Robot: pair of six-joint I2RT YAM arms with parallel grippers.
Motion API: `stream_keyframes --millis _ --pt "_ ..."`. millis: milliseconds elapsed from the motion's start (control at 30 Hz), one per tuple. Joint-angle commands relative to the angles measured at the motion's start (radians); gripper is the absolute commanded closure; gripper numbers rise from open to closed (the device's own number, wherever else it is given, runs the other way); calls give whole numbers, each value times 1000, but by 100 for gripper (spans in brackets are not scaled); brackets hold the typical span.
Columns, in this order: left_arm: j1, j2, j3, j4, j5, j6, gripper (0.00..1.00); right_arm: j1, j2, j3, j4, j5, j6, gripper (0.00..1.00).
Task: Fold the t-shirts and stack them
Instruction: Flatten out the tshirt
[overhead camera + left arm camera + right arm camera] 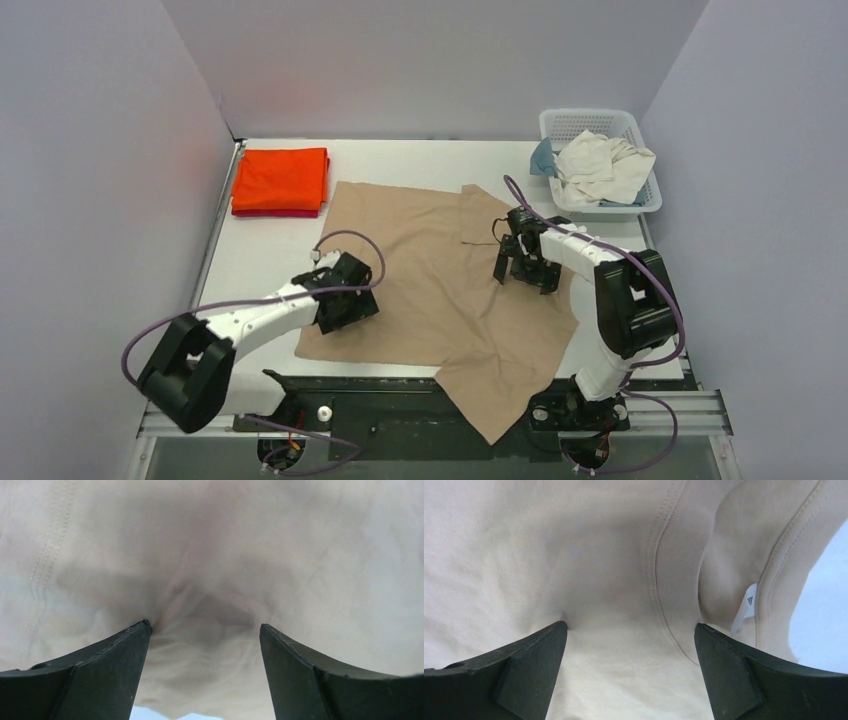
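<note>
Jaws spread, left gripper point(202, 630) and right gripper point(630, 627) are touching limp tan-beige cloth t-shirt point(430, 270); its stitched collar point(664, 580) is probably offering firmest hold.

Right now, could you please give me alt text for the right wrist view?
A tan t-shirt fills the view, its ribbed collar and a small white label at right; two dark fingers stand apart, tips on the cloth.

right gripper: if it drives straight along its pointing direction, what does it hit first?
The tan t-shirt, just beside its collar. The right gripper points down into the cloth, jaws open; its tips look at or nearly on the fabric, depth unclear.
</note>
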Motion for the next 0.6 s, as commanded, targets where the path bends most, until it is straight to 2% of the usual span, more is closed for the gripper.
stream_keyframes --millis 0,67,133,200,300,433,533,567 --pt "-177 -208 -160 -211 72 -308 9 8 0 63 -83 -72 -205 6" --pt "-253 -323 -201 -269 57 -392 9 13 -7 75 -97 -113 -272 7" --pt "-280 -427 -213 -341 25 -426 9 15 1 100 -131 -128 -313 7" --pt "-282 -535 -205 -382 -29 -429 9 23 7 130 -146 -82 -323 7" --pt "-270 -598 -166 -316 -122 -354 9 61 -20 189 -154 13 -363 8" --pt "-152 -581 -93 -157 -181 -174 9 163 -27 302 -171 62 -449 9" --pt "62 -491 -80 36 -30 -46 9 220 31 394 -184 56 -488 12" --pt "100 -468 -81 75 3 -6 9 238 78 447 -188 42 -493 13"
